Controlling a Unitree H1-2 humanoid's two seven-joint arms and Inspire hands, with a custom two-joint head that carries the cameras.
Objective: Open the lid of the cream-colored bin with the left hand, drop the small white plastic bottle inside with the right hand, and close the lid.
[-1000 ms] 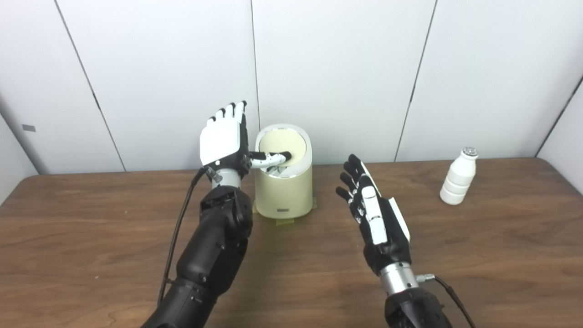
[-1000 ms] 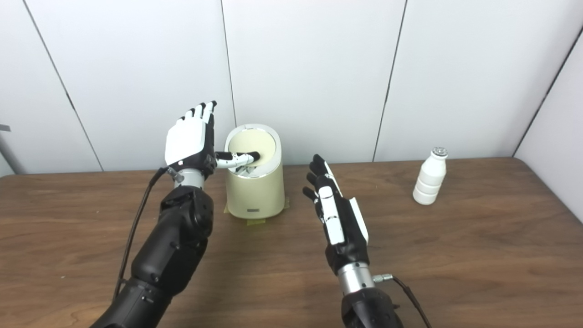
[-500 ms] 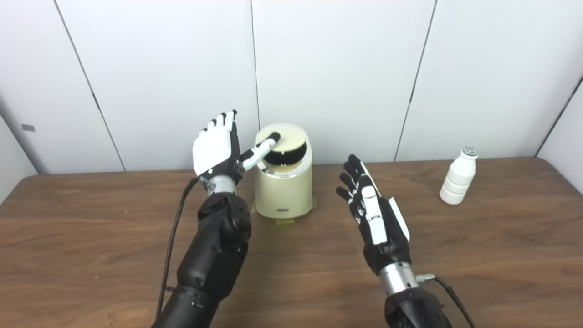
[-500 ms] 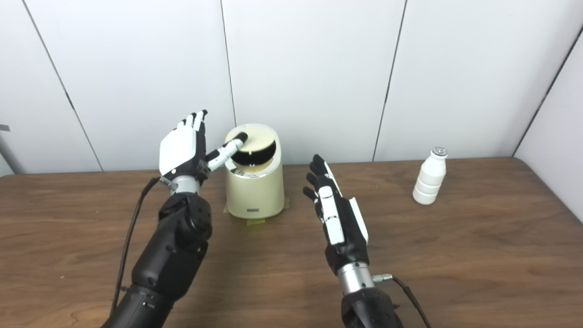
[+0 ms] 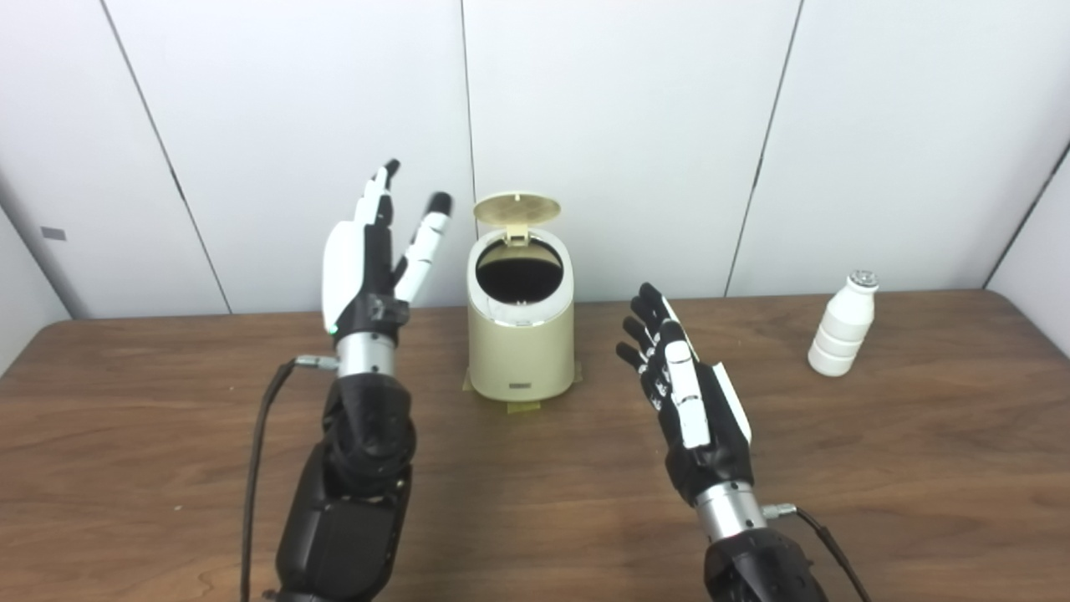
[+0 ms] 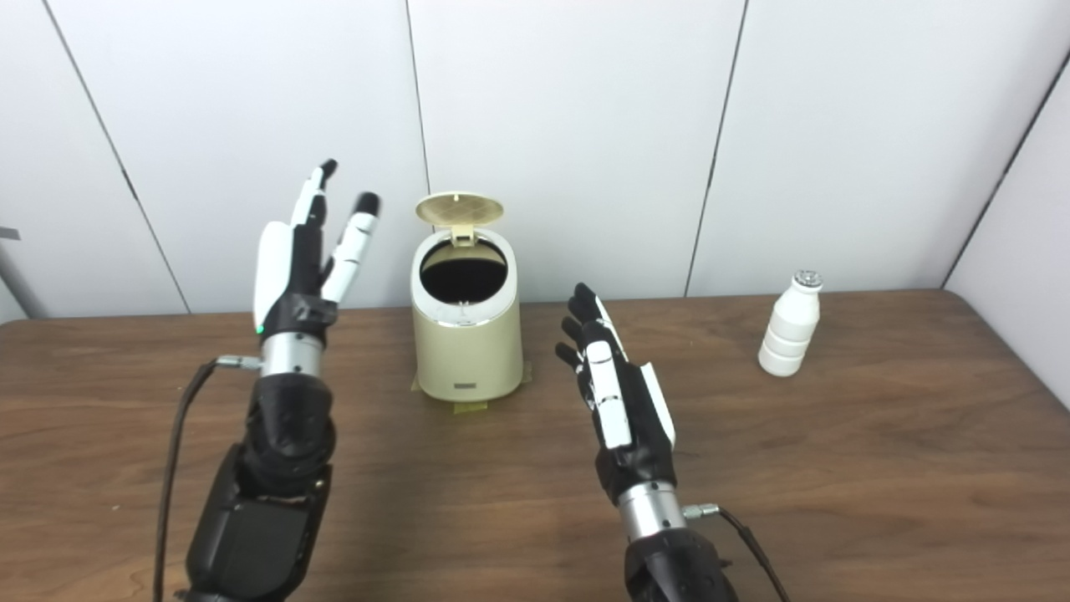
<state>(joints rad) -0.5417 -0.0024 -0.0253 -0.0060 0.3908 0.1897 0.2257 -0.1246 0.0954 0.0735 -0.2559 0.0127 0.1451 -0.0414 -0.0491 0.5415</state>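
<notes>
The cream-colored bin [image 5: 520,351] stands at the back middle of the wooden table, its round lid [image 5: 517,207] tipped up at the rear and the dark opening showing. My left hand [image 5: 372,259] is raised to the left of the bin, open, fingers pointing up, clear of the lid. My right hand [image 5: 685,393] hovers open over the table to the right of the bin, holding nothing. The small white plastic bottle [image 5: 841,324] stands upright far to the right, well apart from the right hand.
White wall panels rise just behind the table's back edge [image 5: 752,294]. Yellow tape [image 5: 518,406] shows under the bin's base. A black cable [image 5: 259,443] runs along my left forearm.
The lid has swung from nearly flat to fully upright. My left hand has pulled away from the bin to the left and turned edge-on. The right hand and bottle have not moved.
</notes>
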